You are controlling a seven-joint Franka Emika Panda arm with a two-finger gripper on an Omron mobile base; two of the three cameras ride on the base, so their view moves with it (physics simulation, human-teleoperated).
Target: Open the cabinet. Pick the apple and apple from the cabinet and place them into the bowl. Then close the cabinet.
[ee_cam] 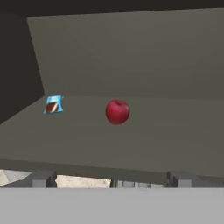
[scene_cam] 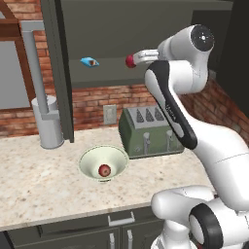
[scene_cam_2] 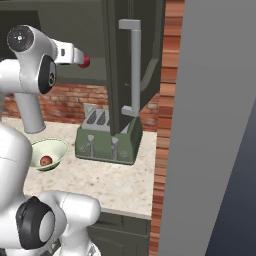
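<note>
Red apple (ee_cam: 117, 111), blue packet (ee_cam: 53, 105), cream-green bowl (scene_cam: 92, 160)

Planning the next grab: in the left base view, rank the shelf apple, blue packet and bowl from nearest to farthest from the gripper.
1. Shelf apple, just ahead of the open gripper.
2. Blue packet, farther left on the shelf.
3. Bowl, down on the counter.

One apple (scene_cam: 104, 170) in bowl (scene_cam: 90, 158) on counter (scene_cam: 39, 189), toaster (scene_cam: 146, 131) right; 2nd apple (ee_cam: 117, 111) on cabinet (ee_cam: 131, 57) shelf w/ packet (ee_cam: 53, 105) left.
</note>
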